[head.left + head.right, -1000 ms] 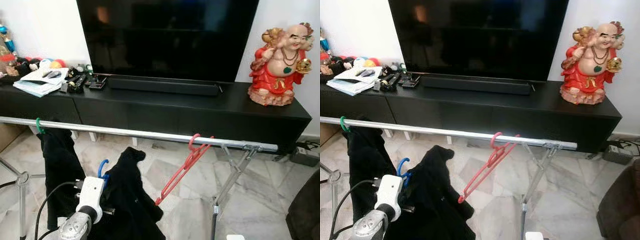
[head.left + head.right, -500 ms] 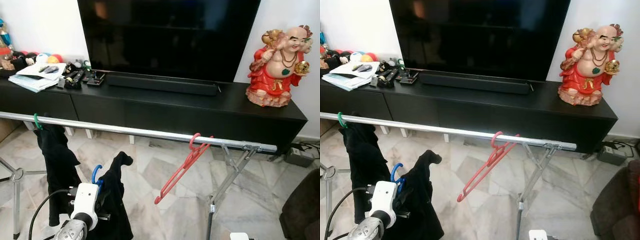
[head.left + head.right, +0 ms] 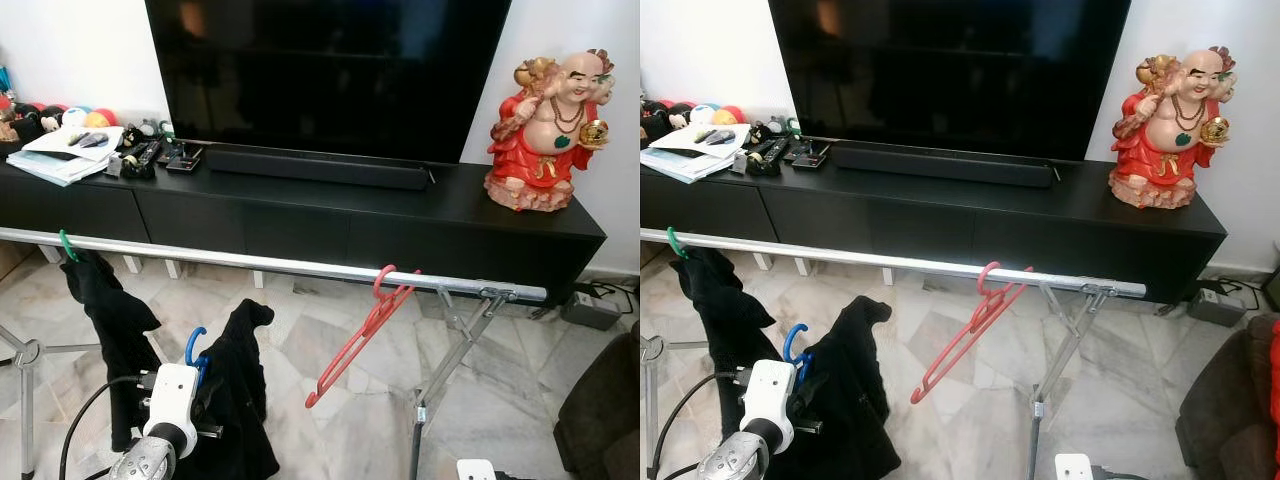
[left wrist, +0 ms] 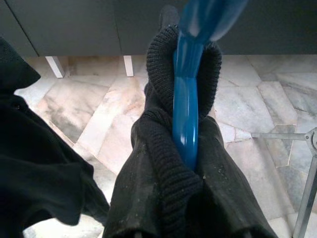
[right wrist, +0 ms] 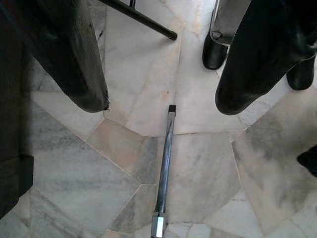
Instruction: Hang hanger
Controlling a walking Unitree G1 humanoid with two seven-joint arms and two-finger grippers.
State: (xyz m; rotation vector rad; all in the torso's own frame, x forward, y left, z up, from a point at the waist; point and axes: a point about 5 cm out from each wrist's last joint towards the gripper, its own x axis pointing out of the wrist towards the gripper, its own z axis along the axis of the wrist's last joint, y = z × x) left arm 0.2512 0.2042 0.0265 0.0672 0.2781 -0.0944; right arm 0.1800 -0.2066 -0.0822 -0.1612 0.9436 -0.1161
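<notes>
Black dominates the head views: a black TV cabinet (image 3: 480, 215) against the wall, a dark TV screen (image 3: 330, 70) above it, a soundbar (image 3: 315, 167) on the cabinet just below the screen. Red-robed laughing figurine (image 3: 545, 135) at the cabinet's right end. Papers (image 3: 65, 160) and remotes (image 3: 150, 158) at its left end.

A silver rail (image 3: 270, 264) of a drying rack runs across in front of the cabinet. Near the rail's right end an empty red hanger (image 3: 362, 327) hangs by its hook, body slanting down to the left. At the rail's left end a green hook (image 3: 66, 245) carries a black garment (image 3: 112, 320).

Below the rail, low and left of centre, the left arm's white wrist (image 3: 170, 400) points up. Just above it the blue hanger (image 3: 194, 347) hook sticks out of a second black garment (image 3: 240, 385). This hanger is well under the rail, not on it. Marble floor (image 3: 520, 390) all around.

Left wrist view: the blue hanger's neck fills the centre, coming straight up through the garment's ribbed knit collar. The left gripper (image 4: 190, 233) fingers are closed on the collar and the hanger's neck. Cabinet legs and marble tiles behind.

Right wrist view: the right gripper (image 5: 161, 74) hangs low over the floor, its two black fingers (image 5: 79, 64) spread well apart, nothing between them. A thin metal rod (image 5: 165, 163) fixed to the gripper juts out above the tiles.
</notes>
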